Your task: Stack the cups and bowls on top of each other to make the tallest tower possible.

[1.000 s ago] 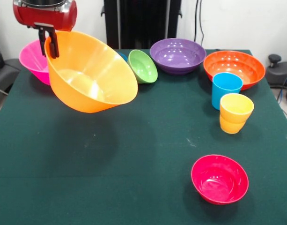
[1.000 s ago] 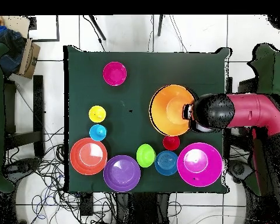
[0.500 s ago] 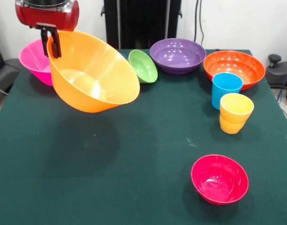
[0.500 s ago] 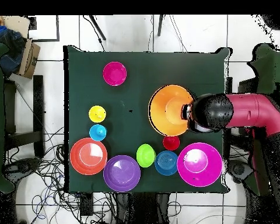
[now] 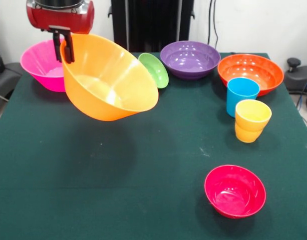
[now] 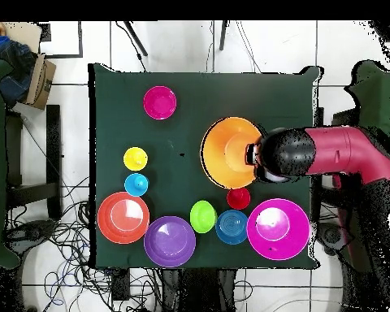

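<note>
**Tower not yet begun; largest bowl in the air**

The yellow-orange bowl [image 5: 109,80] hung tilted above the desk [image 5: 143,165], the hand [image 5: 64,47] clamped on its far-left rim. The pink bowl [image 5: 42,65] sat behind it at the far left. The purple bowl [image 5: 190,59] and orange bowl [image 5: 250,73] stood separately along the far edge, the green bowl [image 5: 156,70] tipped beside them. The crimson bowl [image 5: 235,191] sat near right. The sky-blue cup [image 5: 242,95] and yellow cup [image 5: 252,120] stood unstacked, so judging by this, nearly all stacking remained.

Seven bowls [image 6: 231,152] — two large, two medium, three small — and apparently three cups [image 6: 136,158], the red one [image 6: 238,198] only visible from overhead, beside the blue bowl [image 6: 231,227].
</note>
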Motion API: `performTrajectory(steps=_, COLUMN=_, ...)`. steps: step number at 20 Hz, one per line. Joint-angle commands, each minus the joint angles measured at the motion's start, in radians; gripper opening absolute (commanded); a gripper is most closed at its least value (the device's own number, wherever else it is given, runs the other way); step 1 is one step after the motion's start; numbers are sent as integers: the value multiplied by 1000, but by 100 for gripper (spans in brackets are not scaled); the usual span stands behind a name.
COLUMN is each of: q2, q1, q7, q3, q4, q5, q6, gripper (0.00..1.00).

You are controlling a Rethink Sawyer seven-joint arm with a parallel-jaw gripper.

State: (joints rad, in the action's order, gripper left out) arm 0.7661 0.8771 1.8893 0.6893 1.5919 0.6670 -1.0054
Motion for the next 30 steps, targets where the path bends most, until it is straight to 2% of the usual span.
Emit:
performTrajectory(steps=1, q2=9, q1=-57, q7=-61, q3=-10, q4=52, q5=-15, q6=20, gripper=0)
performTrajectory(steps=18, q2=-3, q1=-51, q7=-91, q3=-12, q4=37, q5=-9, q6=20, gripper=0)
performTrajectory(steps=30, q2=8, q1=-72, q7=-64, q3=-17, q4=39, q5=-14, q6=6, gripper=0)
